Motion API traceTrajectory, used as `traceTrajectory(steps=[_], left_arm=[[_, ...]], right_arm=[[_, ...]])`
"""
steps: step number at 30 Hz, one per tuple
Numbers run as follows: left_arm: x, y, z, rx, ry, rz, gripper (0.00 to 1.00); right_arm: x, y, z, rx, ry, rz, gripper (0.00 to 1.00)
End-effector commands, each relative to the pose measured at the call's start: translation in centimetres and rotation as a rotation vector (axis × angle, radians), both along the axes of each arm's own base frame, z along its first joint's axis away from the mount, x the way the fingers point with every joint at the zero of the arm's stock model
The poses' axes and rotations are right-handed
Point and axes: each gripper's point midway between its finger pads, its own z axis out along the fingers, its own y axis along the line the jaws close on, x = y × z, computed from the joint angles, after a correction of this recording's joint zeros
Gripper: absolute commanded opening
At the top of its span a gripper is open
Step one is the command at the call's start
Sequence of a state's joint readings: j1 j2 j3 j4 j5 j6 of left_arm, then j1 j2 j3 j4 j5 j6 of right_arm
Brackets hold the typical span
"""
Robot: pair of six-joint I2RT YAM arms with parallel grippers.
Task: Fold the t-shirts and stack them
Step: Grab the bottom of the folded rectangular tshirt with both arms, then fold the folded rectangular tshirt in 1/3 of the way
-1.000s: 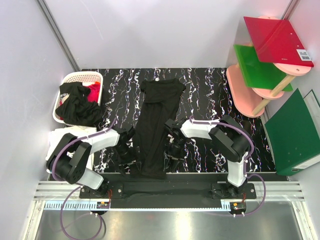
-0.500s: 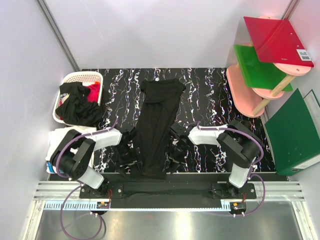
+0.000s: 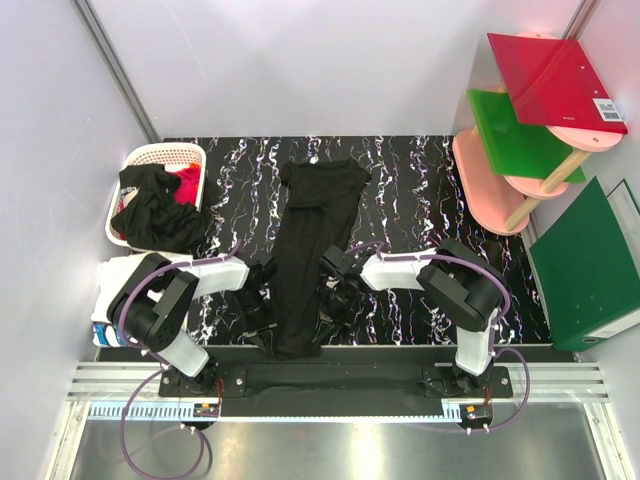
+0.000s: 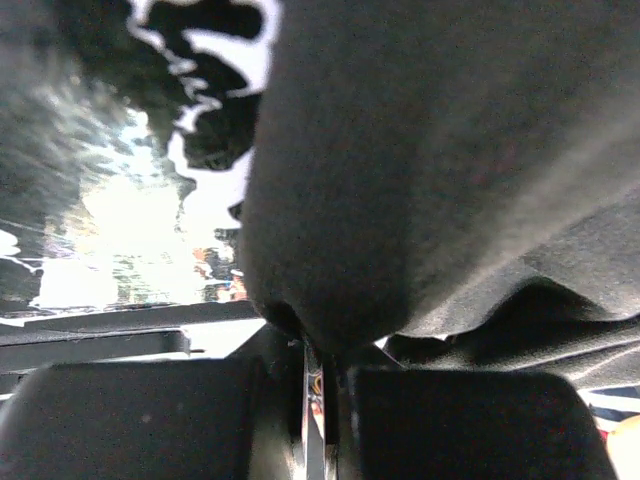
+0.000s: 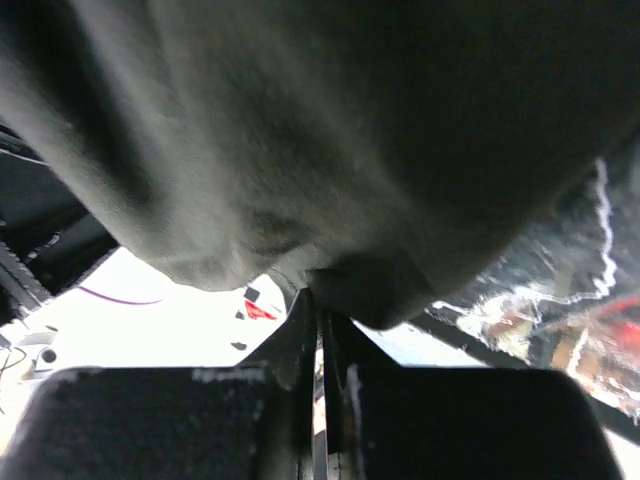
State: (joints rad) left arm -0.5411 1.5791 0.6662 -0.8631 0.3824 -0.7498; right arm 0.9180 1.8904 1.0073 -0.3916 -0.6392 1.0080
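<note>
Three viewpoints: one high overview, two close wrist views.

We look steeply down from above and behind the arm bases (image 3: 455, 378), far enough back to take in the whole table (image 3: 420, 170); our left wrist camera peers out past the left gripper (image 4: 314, 365) and our right wrist camera past the right gripper (image 5: 318, 330), both so near that cloth fills the frame (and blurs). All three share the near end of the black t-shirt (image 3: 312, 250) and the marbled tabletop beside it.
</note>
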Motion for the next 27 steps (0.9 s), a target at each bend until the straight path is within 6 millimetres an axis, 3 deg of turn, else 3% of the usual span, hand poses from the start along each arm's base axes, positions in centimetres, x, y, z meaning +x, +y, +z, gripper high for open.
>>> traceTrajectory(steps=[1,9,14,19,23,27], left_arm=[[3.4,-0.3,0.2,0.001,-0.17,-0.034,0.0],[6.8,-0.7,6.1,-0.009,-0.342,-0.049,0.0],[9.0,-1.5,8.5,-0.013,-0.397,-0.053,0.0],[11.3,-2.9,9.9,-0.037,-0.433,-0.067,0.0],[13.2,-3.7,10.2,-0.037,-0.44,-0.078,0.0],[16.1,-4.3,10.9,-0.028,-0.461,-0.074,0.0]], right_arm=[[-3.4,-3.2,0.1,-0.172,0.157,0.017,0.0],[-2.5,-2.7,4.7,-0.121,0.088,0.048,0.0],[0.0,-2.5,6.9,-0.113,0.007,0.04,0.0],[4.9,-4.1,8.1,-0.126,-0.084,-0.008,0.0],[8.8,-6.1,8.0,-0.142,-0.139,-0.043,0.0],[12.8,-7.0,7.6,-0.157,-0.196,-0.072,0.0]])
